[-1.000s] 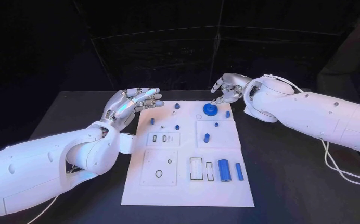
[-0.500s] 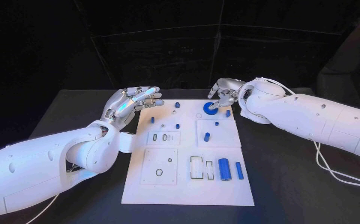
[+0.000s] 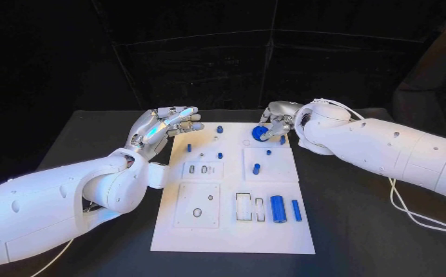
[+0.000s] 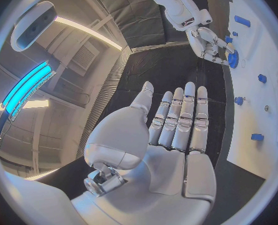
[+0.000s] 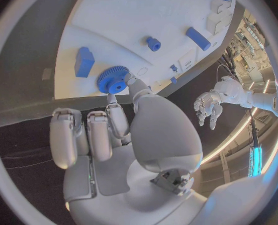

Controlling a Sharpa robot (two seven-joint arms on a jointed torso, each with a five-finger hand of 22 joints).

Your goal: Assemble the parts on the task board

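Note:
The white task board [image 3: 232, 229] lies mid-table. A blue gear [image 3: 259, 133] sits near its far edge. My right hand [image 3: 277, 120] hangs over the board's far right corner, thumb and one fingertip [image 5: 130, 81] touching the gear's [image 5: 113, 80] rim, the other fingers curled; the gear rests on the board. Beside the far left corner, above the table, my left hand [image 3: 167, 125] is flat and empty, seen also as the left hand [image 4: 176, 130]. A blue cylinder [image 3: 278, 209] and blue bar [image 3: 296, 210] lie near the front right. Small blue pegs [image 3: 219, 130] stand farther back.
Black table [image 3: 362, 225] surrounds the board. Rectangular recesses [image 3: 243, 207] and a round hole [image 3: 197, 212] mark the board's near half. A blue block [image 5: 84, 61] sits next to the gear. A white cable [image 3: 409, 203] trails on the right side.
My right hand has come down and left from beyond the board's far edge onto the blue gear. The left hand has stayed almost still.

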